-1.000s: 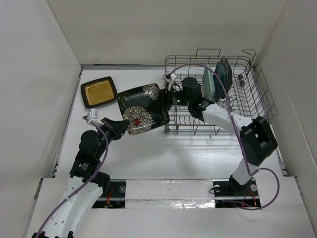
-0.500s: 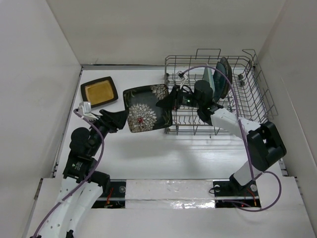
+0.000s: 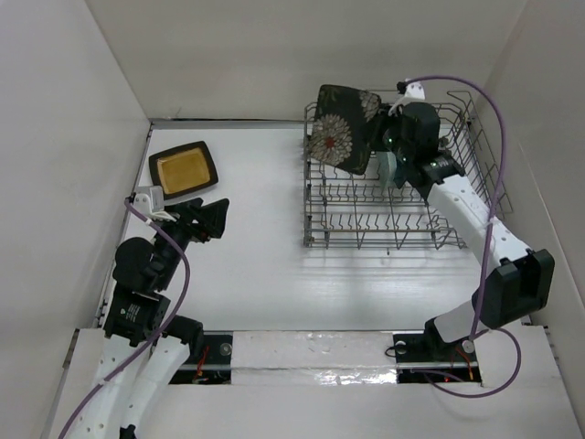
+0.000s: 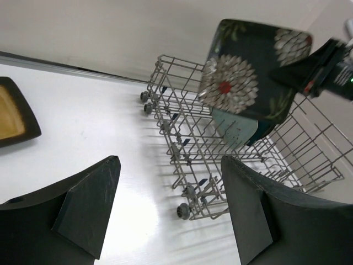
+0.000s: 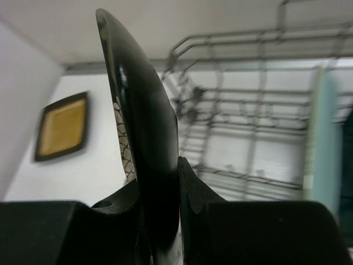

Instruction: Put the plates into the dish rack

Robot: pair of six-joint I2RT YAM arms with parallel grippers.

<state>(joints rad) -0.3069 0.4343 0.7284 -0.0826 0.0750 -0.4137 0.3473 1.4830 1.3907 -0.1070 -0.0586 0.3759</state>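
The flowered plate (image 3: 340,130) hangs tilted over the far-left corner of the dish rack (image 3: 402,240) in your top view, pinched by the right tool (image 3: 379,137); a second ago it sat low beside the rack. The left tool (image 3: 210,219) has backed off, gaping and empty, near the mustard plate (image 3: 184,170) on the worktop (image 3: 265,274). Left wrist: the teal plate (image 4: 234,126) stands racked behind it. Right wrist: the fingers (image 5: 193,193) clamp its rim.

We count one dish rack (image 3: 384,240), five plates: flowered plate (image 3: 340,137) above it, teal plate (image 4: 234,127) and two half-hidden dark plates (image 4: 266,131) inside, mustard plate (image 3: 184,169) left.
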